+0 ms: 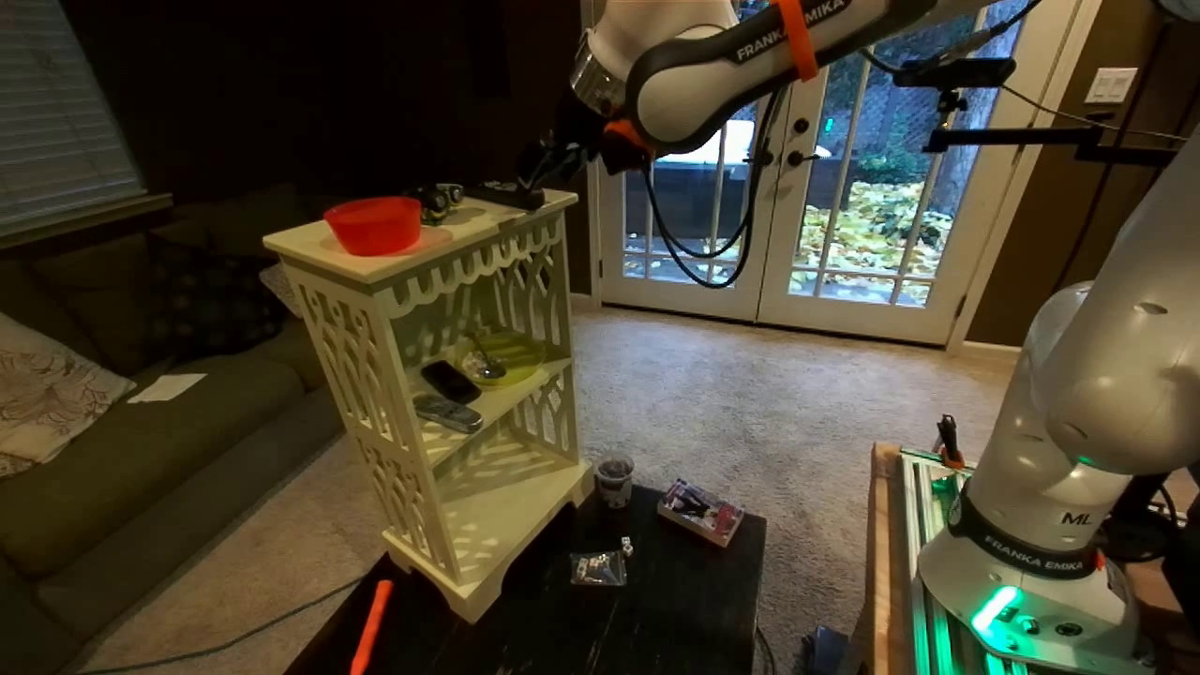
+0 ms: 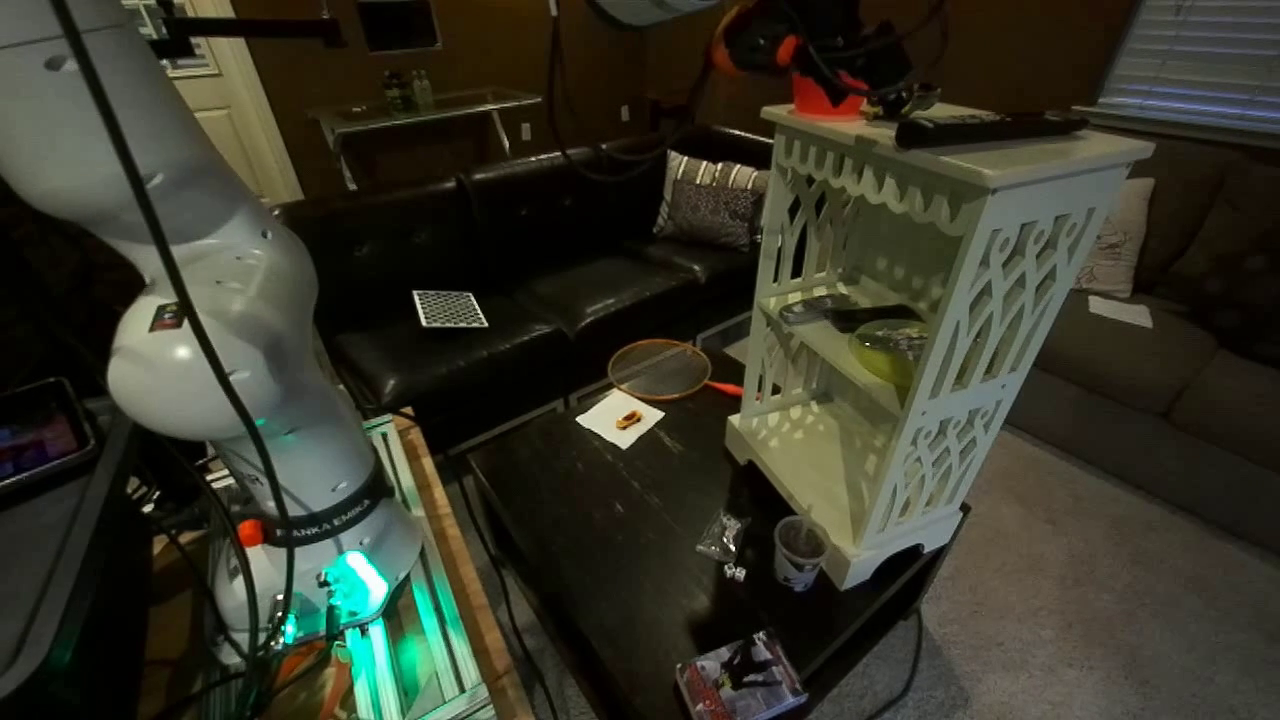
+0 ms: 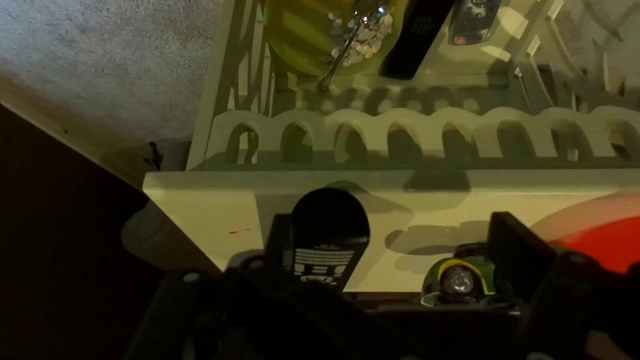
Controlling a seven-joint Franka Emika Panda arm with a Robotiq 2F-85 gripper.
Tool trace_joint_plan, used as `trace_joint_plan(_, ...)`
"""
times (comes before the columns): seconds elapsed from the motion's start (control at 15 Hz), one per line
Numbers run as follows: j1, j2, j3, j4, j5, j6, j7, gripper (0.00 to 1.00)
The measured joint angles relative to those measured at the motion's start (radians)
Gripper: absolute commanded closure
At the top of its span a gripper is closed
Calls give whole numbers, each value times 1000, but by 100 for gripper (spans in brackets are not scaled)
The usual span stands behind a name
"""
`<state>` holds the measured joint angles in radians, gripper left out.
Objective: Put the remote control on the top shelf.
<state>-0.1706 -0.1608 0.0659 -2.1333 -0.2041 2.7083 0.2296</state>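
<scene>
The black remote control [image 3: 330, 220] lies on the cream-white top shelf [image 3: 215, 210], its rounded end toward the front edge. It also lies there in both exterior views [image 1: 506, 194] [image 2: 990, 128]. My gripper [image 3: 391, 220] is open, low over the top shelf. In the wrist view its left finger is right beside the remote control; whether they touch I cannot tell. The remote control shows between the fingers, close to the left one. The remote control's far part is hidden behind the gripper. In an exterior view the gripper [image 1: 546, 169] is dark and hard to make out.
A green-yellow object [image 3: 457, 280] stands near the right finger, with the red bowl [image 1: 373, 225] beyond it. The middle board holds a yellow-green bowl [image 1: 511, 361], a black handset [image 1: 450, 382] and a grey one [image 1: 448, 412]. A cup [image 1: 615, 480] stands on the dark table [image 2: 600, 520].
</scene>
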Motion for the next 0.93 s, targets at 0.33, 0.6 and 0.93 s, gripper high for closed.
trace_joint_plan(0.33, 42, 78, -57, 100, 55, -11, -87, 0)
trace_joint_plan(0.6, 43, 96, -80, 166, 43, -63, -94, 0)
trace_joint_plan(0.93, 50, 155, -83, 208, 44, -66, -114, 0)
